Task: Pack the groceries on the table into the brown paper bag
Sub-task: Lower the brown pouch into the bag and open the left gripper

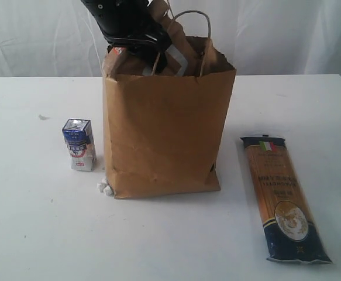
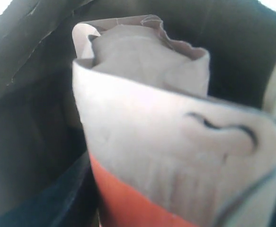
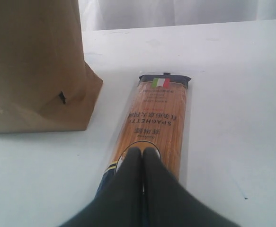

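The brown paper bag [image 1: 164,123] stands upright mid-table with its mouth open. My left arm [image 1: 129,23] reaches down into it from above. In the left wrist view the brown pouch [image 2: 166,142] with its orange label [image 2: 123,203] fills the picture inside the dark bag interior [image 2: 29,142] and hides the fingers. It sits right where the jaws close. The blue-white carton [image 1: 78,144] stands just left of the bag. The long pasta pack [image 1: 282,196] lies flat to the bag's right. My right gripper [image 3: 143,151] hovers shut and empty over the pasta pack [image 3: 159,118].
Small white bits [image 1: 104,188] lie at the bag's front left corner. The white table [image 1: 41,234] runs wide on both sides. The bag's side wall [image 3: 33,61] stands close beside the pasta pack. A white curtain hangs behind.
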Robot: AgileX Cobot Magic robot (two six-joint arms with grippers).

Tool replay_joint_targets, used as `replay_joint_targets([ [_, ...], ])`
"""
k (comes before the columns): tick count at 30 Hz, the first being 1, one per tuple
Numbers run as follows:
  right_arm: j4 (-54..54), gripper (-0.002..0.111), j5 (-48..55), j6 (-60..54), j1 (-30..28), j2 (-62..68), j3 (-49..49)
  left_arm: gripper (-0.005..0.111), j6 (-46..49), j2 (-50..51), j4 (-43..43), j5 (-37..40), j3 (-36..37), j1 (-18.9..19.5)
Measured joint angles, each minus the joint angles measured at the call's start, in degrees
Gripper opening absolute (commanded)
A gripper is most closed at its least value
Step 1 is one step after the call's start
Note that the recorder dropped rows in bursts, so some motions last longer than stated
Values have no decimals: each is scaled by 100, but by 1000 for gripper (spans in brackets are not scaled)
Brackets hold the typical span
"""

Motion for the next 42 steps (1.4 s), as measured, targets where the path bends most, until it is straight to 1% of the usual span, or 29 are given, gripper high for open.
replay_joint_targets([
  [13,0,0,0,0,0,0,0,0,-32,-11,-81,30,0,0],
  [22,0,0,0,0,0,0,0,0,-96,-197,-81,218,53,0],
  [33,0,0,0,0,0,0,0,0,-383,-273,229,218,93,0],
  [35,0,0,0,0,0,0,0,8,-426,-277,264,218,93,0],
  [37,0,0,0,0,0,0,0,25,-467,-277,287,218,93,0],
  [39,0,0,0,31,0,0,0,47,-494,-277,300,218,93,0],
  [41,0,0,0,31,0,0,0,76,-506,-277,309,218,93,0],
  [42,0,0,0,31,0,0,0,85,-506,-277,325,218,93,0],
])
